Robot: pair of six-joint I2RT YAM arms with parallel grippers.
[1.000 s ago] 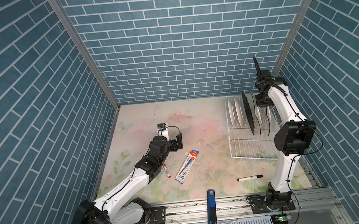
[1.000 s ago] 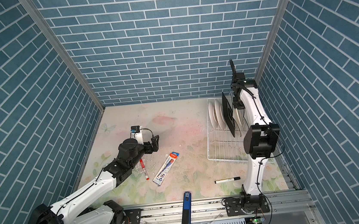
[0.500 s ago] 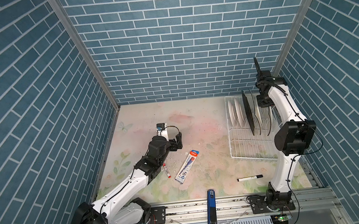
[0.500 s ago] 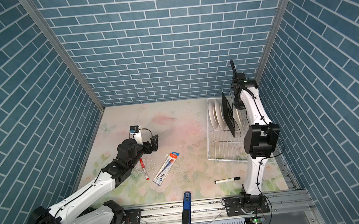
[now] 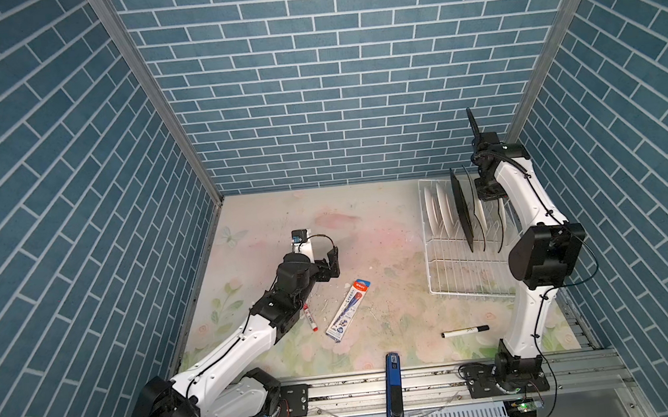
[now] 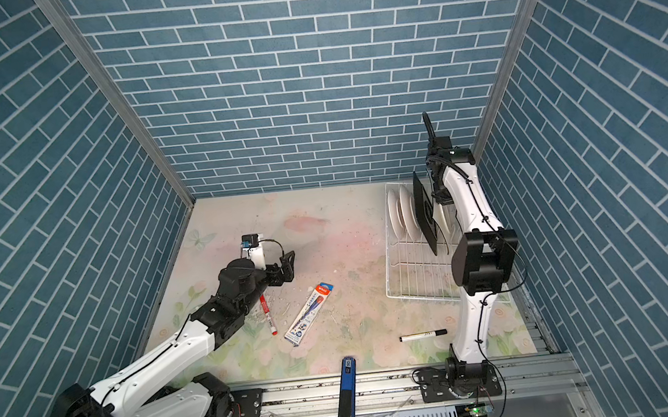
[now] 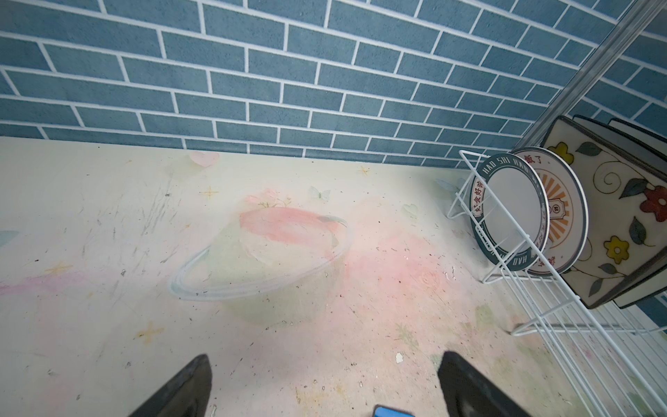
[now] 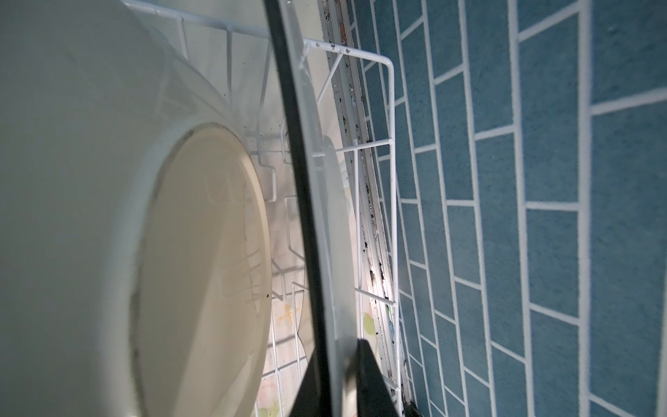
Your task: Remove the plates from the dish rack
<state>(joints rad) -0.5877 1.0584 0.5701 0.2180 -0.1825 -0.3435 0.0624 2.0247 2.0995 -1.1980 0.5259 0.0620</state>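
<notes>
**A:** What is the right claw (image 8: 341, 364) doing?

**B:** Its two dark fingers are pressed together on the thin rim of a dark-rimmed plate (image 8: 326, 234), which is seen edge-on. That plate stands upright in the dish rack (image 5: 449, 275), on the right side of the tabletop (image 5: 368, 231) near the back corner.

**A:** How would the plate handle?

**B:** It looks like glazed ceramic: stiff, smooth and probably slippery. It would likely chip if knocked against its neighbours. A rim pinch gives little contact, so the plate may swing. A straight lift clear of the prongs seems safest.

**A:** What stands around it?

**B:** A white round plate (image 8: 198, 252) is just beside it, with its back showing. The left wrist view shows a lettered round plate (image 7: 509, 213). Behind that come a round plate with an orange sunburst (image 7: 565, 216) and a square flowered plate (image 7: 620, 216). All are upright in the rack.

**A:** And the left claw (image 7: 325, 390)?

**B:** It is spread wide and empty above bare tabletop, well apart from the rack.

**A:** What can't be made out?

**B:** I cannot tell whether the gripped plate is round or square, because its face is hidden. In both top views the right arm covers the claw and part of the rack, so the number of plates is uncertain. The square plates are cut off at the edge of the left wrist view.
</notes>
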